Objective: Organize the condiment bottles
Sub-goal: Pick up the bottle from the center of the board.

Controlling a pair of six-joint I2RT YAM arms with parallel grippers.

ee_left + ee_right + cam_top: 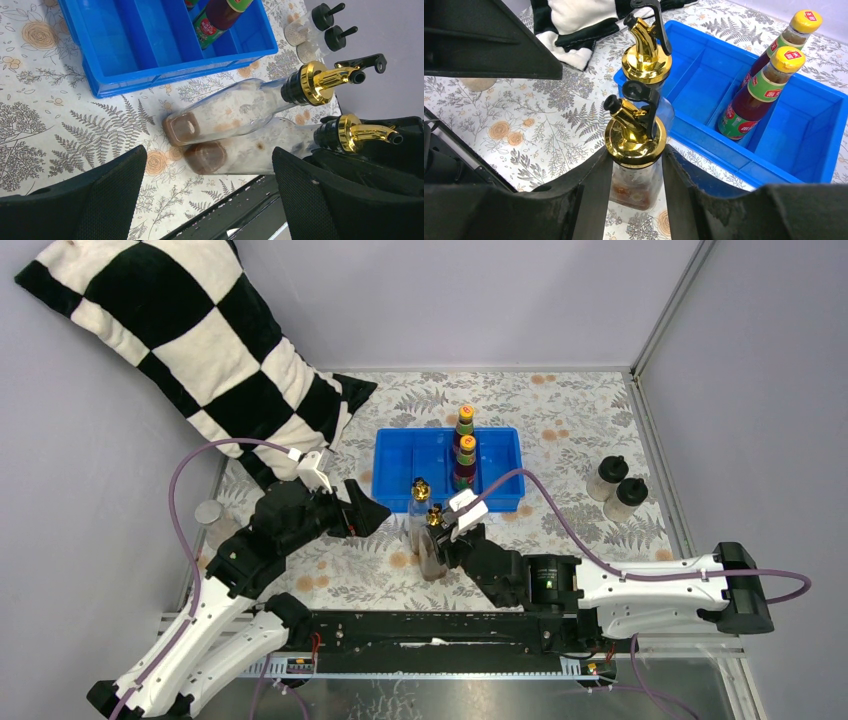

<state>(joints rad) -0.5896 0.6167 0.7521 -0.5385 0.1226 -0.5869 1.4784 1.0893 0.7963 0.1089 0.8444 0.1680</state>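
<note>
Two clear gold-spouted bottles (pixel 421 490) (pixel 434 520) stand upright side by side on the floral cloth, just in front of the blue tray (pixel 395 455). My right gripper (pixel 636 185) has its fingers on both sides of the nearer bottle (pixel 636 140), below its gold cap. The farther bottle (pixel 646 55) stands free behind it. My left gripper (pixel 207 200) is open to the left of both bottles, holding nothing. Two orange-capped bottles (pixel 465 420) (pixel 466 450) stand in the tray's right compartments. Two black-capped shakers (pixel 609 475) (pixel 630 495) stand on the cloth to the right of the tray.
A black-and-white checked pillow (pixel 180 340) lies at the back left, its corner near the tray. A silver-lidded jar (pixel 208 515) sits at the cloth's left edge. Grey walls close in both sides. The tray's left compartments (pixel 125 45) hold nothing.
</note>
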